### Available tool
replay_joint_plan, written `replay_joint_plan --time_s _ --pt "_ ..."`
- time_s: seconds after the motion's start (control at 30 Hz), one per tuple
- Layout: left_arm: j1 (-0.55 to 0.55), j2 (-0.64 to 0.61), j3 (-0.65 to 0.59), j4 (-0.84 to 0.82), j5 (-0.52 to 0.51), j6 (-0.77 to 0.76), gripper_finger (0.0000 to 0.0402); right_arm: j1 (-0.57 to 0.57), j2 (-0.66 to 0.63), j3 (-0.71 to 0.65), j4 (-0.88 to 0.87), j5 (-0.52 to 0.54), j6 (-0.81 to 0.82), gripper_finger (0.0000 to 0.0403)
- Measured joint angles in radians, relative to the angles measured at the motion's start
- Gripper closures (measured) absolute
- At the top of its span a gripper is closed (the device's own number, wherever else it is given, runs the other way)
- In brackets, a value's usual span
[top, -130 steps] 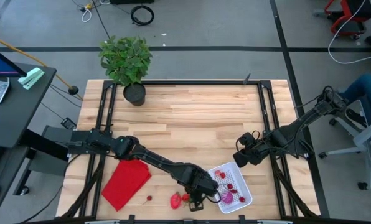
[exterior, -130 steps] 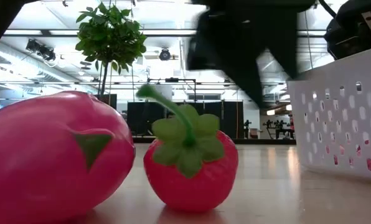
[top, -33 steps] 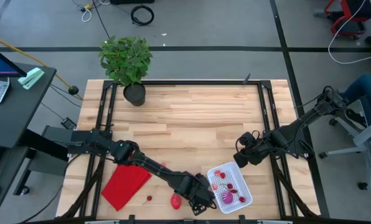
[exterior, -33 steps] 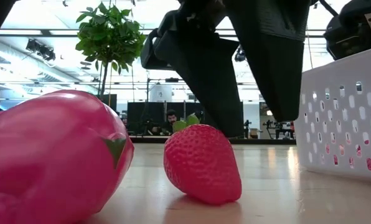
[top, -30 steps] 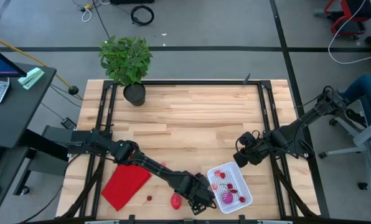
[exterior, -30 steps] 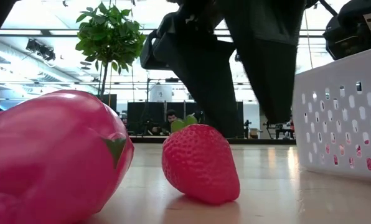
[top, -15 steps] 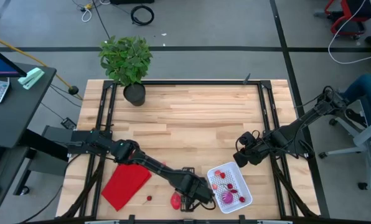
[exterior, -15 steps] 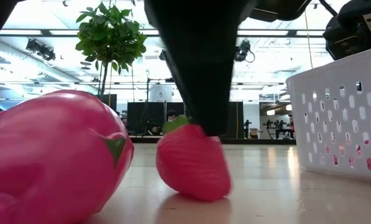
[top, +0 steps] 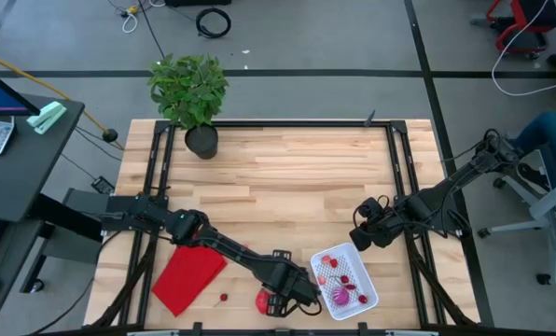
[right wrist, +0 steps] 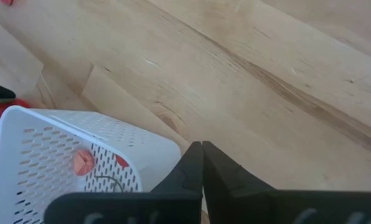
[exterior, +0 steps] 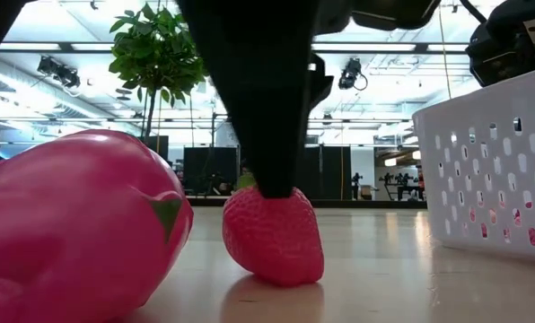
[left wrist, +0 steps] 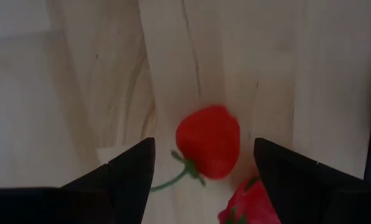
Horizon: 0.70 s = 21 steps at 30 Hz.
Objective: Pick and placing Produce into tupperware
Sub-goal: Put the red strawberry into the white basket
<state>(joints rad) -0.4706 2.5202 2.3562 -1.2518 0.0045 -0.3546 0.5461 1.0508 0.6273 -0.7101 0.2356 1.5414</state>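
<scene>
While the right arm just sits parked off to the side, the left gripper (top: 280, 302) is down at the near edge of the bench (top: 287, 177), right over the loose fruit next to the tupperware (top: 345, 280). Its jaws are apart, and through the wrist camera you can see a round red toy fruit with a thin green stem (left wrist: 208, 141) sitting between the two dark fingers (left wrist: 131, 167), not touched by either one. A toy strawberry (left wrist: 251, 204) peeks in just beside it.

From bench height that strawberry (exterior: 274, 235) is resting on the wood with part of the dark gripper coming straight down onto its leafy top. A much bigger shiny pink toy fruit (exterior: 74, 229) lies close to it on one side, and the white perforated wall of the tupperware (exterior: 487, 170) stands on the other side, a bit apart.

From above, the tupperware already has a handful of red and pink bits in it plus a purple ball (top: 340, 298). A tiny cherry-like piece (top: 224, 298) lies alone on the wood next to the folded red cloth (top: 189, 275), and another small red bit (top: 244, 249) sits further back by the left arm.

The right gripper (top: 361, 239) hovers just past the far corner of the tupperware, jaws pressed together on nothing; its own camera looks down on the container's rim (right wrist: 92, 134). A potted plant (top: 190, 93) stands at the far left corner of the bench.
</scene>
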Motion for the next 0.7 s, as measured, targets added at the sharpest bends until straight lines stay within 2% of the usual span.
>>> replay_joint_plan --time_s 0.2,0.7 --pt "-0.013 0.0 0.0 -0.023 0.038 -0.026 0.0119 0.0 0.0 0.0 0.0 0.0 0.0 0.0398" --pt "-0.014 0.0 -0.041 0.054 0.037 -0.049 0.012 0.0 0.0 0.0 0.0 0.021 0.0 0.0398"
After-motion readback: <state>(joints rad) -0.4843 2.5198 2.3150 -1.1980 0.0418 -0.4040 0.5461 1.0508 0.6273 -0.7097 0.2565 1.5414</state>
